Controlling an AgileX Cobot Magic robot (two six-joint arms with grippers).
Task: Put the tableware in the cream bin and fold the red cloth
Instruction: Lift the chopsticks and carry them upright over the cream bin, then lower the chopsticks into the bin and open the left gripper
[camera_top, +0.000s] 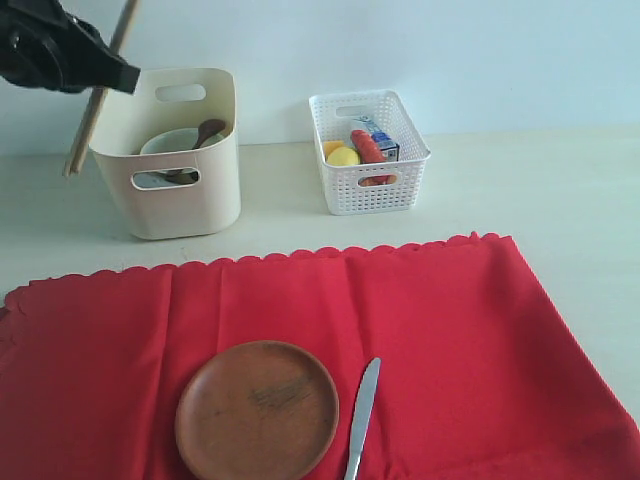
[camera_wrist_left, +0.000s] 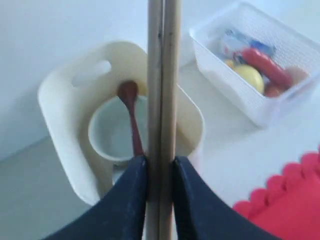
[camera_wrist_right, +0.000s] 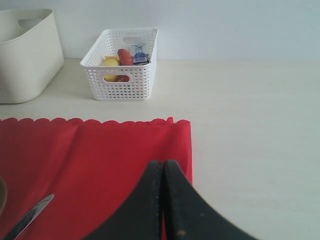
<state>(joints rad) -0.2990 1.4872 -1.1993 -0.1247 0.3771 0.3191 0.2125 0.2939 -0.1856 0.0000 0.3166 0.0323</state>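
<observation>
My left gripper (camera_top: 120, 75) (camera_wrist_left: 160, 160) is shut on two long wooden chopsticks (camera_top: 98, 92) (camera_wrist_left: 162, 75), held tilted above the left rim of the cream bin (camera_top: 215, 190) (camera_wrist_left: 60, 125). Inside the bin sit a white bowl (camera_top: 172, 143) (camera_wrist_left: 112, 132) and a brown wooden spoon (camera_top: 207, 131) (camera_wrist_left: 131, 107). The red cloth (camera_top: 450, 330) (camera_wrist_right: 90, 155) lies spread flat in front. A round wooden plate (camera_top: 257, 410) and a steel knife (camera_top: 362, 418) (camera_wrist_right: 30, 217) rest on it. My right gripper (camera_wrist_right: 163, 164) is shut and empty over the cloth's right part; the exterior view does not show it.
A white lattice basket (camera_top: 368, 150) (camera_wrist_right: 122, 65) (camera_wrist_left: 260, 65) holding food items stands to the right of the cream bin. Pale tabletop (camera_top: 560, 190) lies beyond the cloth's scalloped far edge and to its right. A white wall is behind both containers.
</observation>
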